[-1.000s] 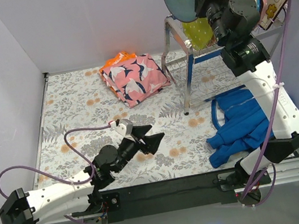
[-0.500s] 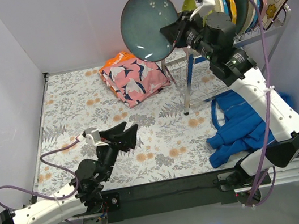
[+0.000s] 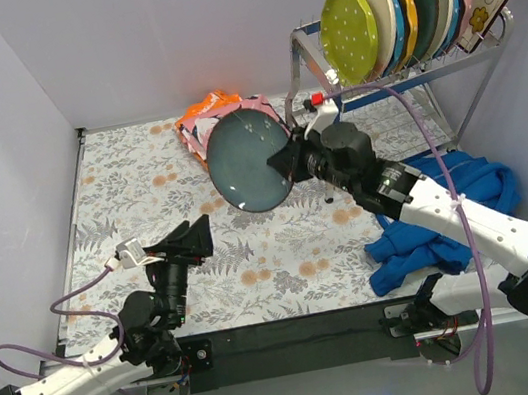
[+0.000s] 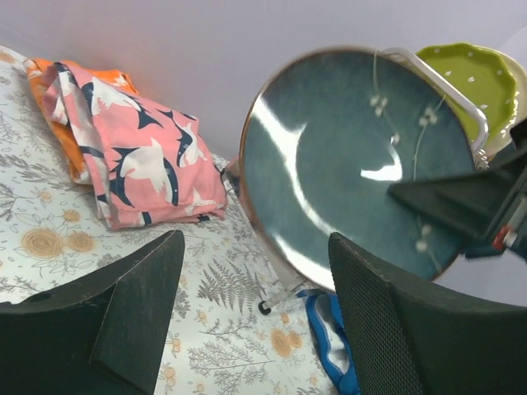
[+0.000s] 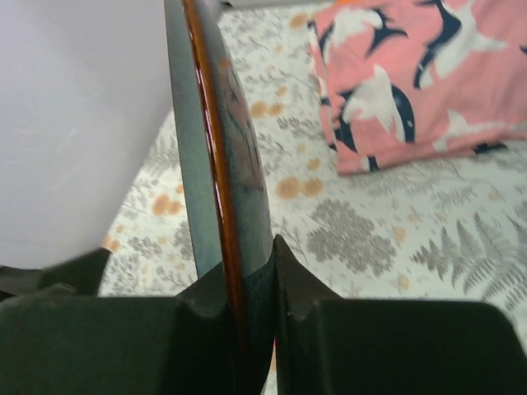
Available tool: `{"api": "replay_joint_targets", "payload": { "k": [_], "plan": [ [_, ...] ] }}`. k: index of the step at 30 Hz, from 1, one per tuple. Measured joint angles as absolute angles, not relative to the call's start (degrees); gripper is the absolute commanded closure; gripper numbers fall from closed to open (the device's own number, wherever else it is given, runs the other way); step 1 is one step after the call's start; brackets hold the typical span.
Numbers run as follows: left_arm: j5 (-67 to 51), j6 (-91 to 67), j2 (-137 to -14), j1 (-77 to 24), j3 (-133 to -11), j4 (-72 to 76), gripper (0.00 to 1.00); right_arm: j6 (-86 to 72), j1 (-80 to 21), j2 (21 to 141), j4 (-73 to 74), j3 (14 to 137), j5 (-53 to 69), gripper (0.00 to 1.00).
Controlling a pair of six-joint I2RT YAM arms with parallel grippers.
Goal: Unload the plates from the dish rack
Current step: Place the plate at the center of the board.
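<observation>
Ahead of your left gripper (image 3: pixel 193 238), the dark teal plate (image 3: pixel 248 163) has come down, away from the dish rack (image 3: pixel 397 84).
Your right gripper (image 3: pixel 283 159) is clamped on its rim; the left gapes wide and empty, near the plate but not touching it.

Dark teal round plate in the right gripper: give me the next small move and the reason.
Probably ease the open left gripper forward toward the dark teal round plate. The right gripper pinches its edge, holding it upright above the floral-patterned table, and the left jaws face it, wide apart.
</observation>
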State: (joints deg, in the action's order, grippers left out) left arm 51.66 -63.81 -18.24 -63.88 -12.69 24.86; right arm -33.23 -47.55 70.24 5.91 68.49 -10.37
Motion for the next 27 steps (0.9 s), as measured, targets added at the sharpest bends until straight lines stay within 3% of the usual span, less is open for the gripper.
{"api": "replay_joint_targets", "payload": {
  "k": [6, 16, 27],
  "plan": [
    [52.9, -64.1, -22.2, -63.9, -12.7, 24.7, 0.30, -34.8, -52.4, 63.6, 4.3, 54.5, -16.0, 0.99],
    [53.0, -63.0, -33.2, -63.9, -12.9, 25.5, 0.32, -42.9, -54.9, 49.5, -4.3, 28.1, -12.3, 0.99],
    [51.4, -59.2, -39.6, -63.9, -8.5, 37.8, 0.32, -47.2, -54.3, 47.4, -6.7, 20.0, -11.6, 0.99]
  ]
}}
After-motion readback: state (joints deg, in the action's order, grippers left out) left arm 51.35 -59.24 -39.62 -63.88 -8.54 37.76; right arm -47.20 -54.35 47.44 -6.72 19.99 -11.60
